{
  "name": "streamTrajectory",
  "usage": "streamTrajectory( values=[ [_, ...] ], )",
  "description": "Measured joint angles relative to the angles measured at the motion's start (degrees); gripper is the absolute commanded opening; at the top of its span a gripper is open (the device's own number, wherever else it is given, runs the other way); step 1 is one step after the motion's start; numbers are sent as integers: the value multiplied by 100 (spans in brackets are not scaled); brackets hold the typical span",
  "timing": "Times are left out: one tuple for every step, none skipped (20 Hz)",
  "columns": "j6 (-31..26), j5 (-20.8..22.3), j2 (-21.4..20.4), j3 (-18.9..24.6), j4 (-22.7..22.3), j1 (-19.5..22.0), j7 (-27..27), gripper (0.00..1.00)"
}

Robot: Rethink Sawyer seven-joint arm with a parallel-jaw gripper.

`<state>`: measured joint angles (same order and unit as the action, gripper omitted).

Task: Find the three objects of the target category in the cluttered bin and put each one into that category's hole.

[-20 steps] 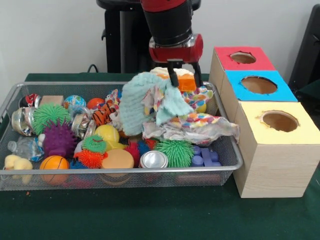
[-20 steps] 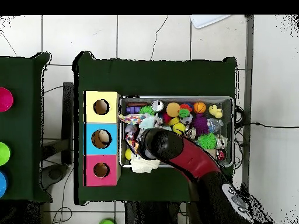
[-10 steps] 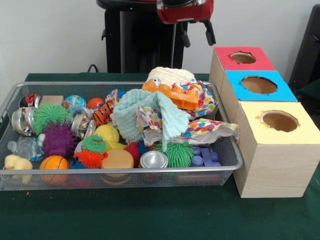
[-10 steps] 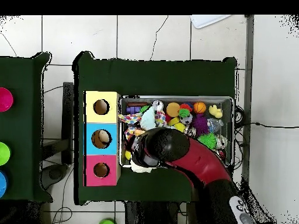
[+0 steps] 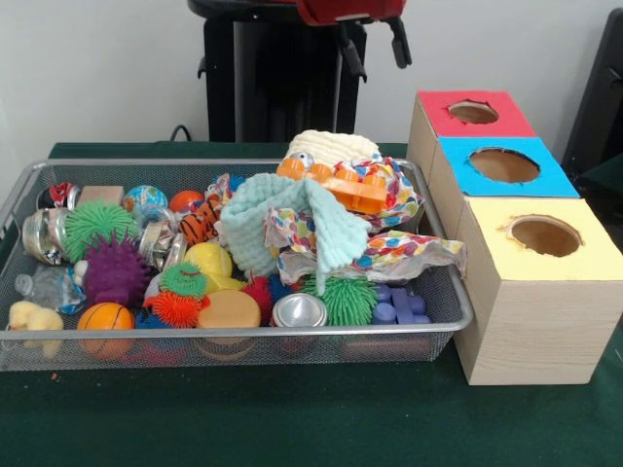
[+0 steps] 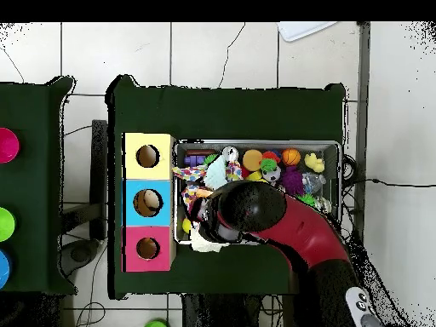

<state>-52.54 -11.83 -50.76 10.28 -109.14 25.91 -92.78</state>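
The wire mesh bin (image 5: pixel 243 333) is full of toys; it also shows in the overhead view (image 6: pixel 255 143). An orange tiger-striped plush (image 5: pixel 200 222) lies mid-bin, left of a teal cloth (image 5: pixel 282 229). A pale yellow plush (image 5: pixel 29 316) lies in the front left corner and shows in the overhead view (image 6: pixel 315 162). The red-surround hole (image 5: pixel 473 112) tops the far box; in the overhead view (image 6: pixel 147 248) it is the lowest of three. My gripper (image 5: pixel 372 47) hangs high above the bin's back right, open and empty.
Blue-surround (image 5: pixel 503 163) and yellow-surround (image 5: pixel 544 233) holes sit nearer on the same box row. A dotted cloth (image 5: pixel 389 248), an orange block toy (image 5: pixel 352 190), a cream knit piece (image 5: pixel 331 146), spiky balls (image 5: pixel 115 270) and a metal tin (image 5: pixel 298 311) fill the bin. My arm (image 6: pixel 281 226) covers part of the bin from above.
My gripper has risen from the cloth pile to the top edge, empty. The lifted teal cloth has dropped back and settled on the pile.
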Motion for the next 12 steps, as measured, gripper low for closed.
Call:
streamTrajectory(
  values=[
    [-53, 72, 14, -5, 68, 31, 0, 100],
    [-93, 124, 30, -7, 120, 61, 0, 100],
    [-173, 245, 83, -7, 244, 154, 0, 100],
    [-192, 292, 111, -10, 290, 194, 0, 100],
    [-201, 330, 134, -12, 326, 223, 0, 100],
    [-203, 408, 185, -13, 404, 289, 0, 100],
    [-205, 485, 236, -14, 482, 354, 0, 100],
    [-205, 521, 261, -14, 515, 382, 0, 100],
    [-205, 556, 285, -13, 549, 410, 0, 100],
    [-205, 604, 317, -13, 589, 445, 0, 100],
    [-205, 713, 397, -14, 679, 532, 0, 100],
    [-207, 747, 422, -13, 705, 557, 0, 100]
  ],
)
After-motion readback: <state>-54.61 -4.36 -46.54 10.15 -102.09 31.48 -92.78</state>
